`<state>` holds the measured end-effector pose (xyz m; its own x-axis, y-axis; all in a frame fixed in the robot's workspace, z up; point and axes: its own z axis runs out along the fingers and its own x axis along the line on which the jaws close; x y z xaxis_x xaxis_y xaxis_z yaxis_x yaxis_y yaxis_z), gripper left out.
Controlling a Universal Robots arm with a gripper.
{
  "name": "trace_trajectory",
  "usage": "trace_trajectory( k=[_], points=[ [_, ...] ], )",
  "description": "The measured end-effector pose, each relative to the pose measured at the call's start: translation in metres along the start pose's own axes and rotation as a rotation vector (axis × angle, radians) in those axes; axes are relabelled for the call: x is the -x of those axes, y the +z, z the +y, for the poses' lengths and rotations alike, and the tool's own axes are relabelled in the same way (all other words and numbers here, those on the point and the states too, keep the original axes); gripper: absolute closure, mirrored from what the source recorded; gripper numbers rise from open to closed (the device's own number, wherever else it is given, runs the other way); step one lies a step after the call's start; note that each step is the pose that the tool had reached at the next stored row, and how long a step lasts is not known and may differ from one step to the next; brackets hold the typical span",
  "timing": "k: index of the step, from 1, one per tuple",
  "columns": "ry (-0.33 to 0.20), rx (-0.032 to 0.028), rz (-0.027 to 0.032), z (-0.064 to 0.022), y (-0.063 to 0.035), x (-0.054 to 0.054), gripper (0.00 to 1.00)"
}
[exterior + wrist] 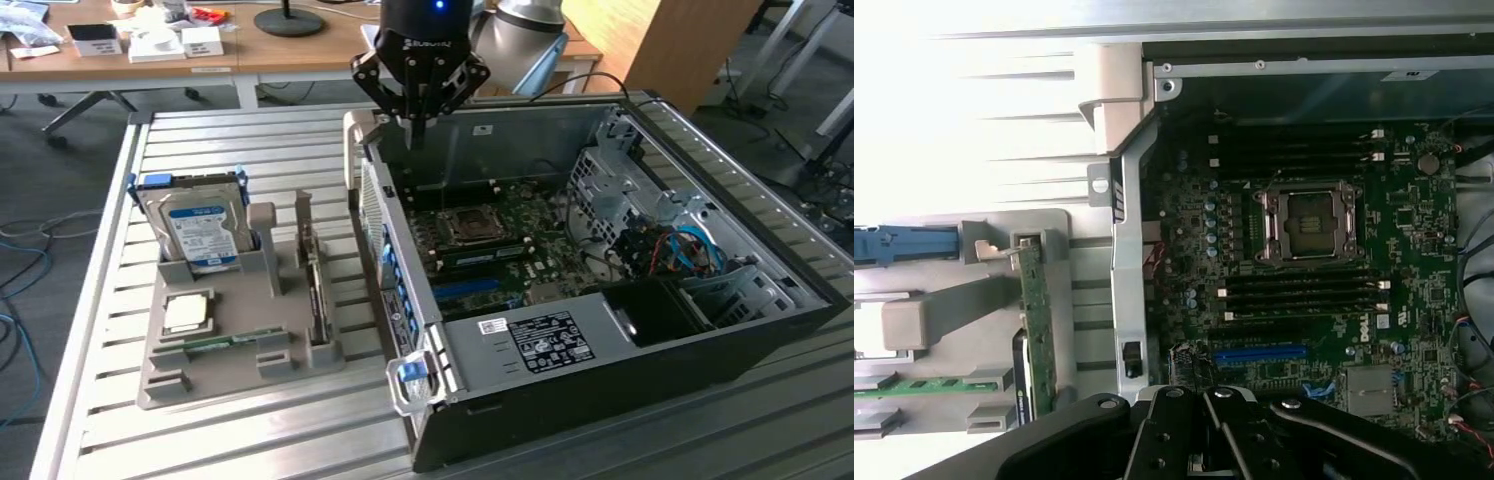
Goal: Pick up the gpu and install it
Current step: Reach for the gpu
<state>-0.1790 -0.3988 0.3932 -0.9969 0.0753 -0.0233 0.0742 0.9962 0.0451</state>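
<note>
Black hand (416, 130), closed, above computer case (534, 135)

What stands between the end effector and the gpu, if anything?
The case wall does. The end effector hangs shut and empty just inside the case wall on the exterior view's left; the gpu stands upright in the grey holder outside that wall, uncovered from above.

White brand lettering is noted on the body of the end effector (416, 132); it appears to read "ROBOTIQ". A white "DELL" mark is seen printed on the motherboard (1324, 335). Print on the power supply label (545, 340) and the hard drive label (203, 238) cannot be read.
</note>
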Motion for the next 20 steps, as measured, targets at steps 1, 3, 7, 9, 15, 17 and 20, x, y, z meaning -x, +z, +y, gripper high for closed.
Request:
trace_trajectory(
  k=[1,3,7,9,15,17,20],
  points=[
    [0.000,-0.0001,0.0000,0.0000,0.0000,-0.0005,0.89],
    [0.000,0.0000,0.0000,-0.0001,-0.0001,-0.0015,0.89],
    [0.000,0.0000,0.0000,-0.0002,-0.0001,-0.0029,0.89],
    [0.000,0.0000,0.0000,-0.0003,-0.0001,-0.0038,0.89],
    [0.000,0.0000,0.0000,-0.0006,-0.0002,-0.0076,0.89],
    [0.000,0.0000,0.0000,-0.0006,-0.0002,-0.0084,0.89],
    [0.000,-0.0001,0.0001,-0.0007,-0.0003,-0.0093,0.89]
  ],
)
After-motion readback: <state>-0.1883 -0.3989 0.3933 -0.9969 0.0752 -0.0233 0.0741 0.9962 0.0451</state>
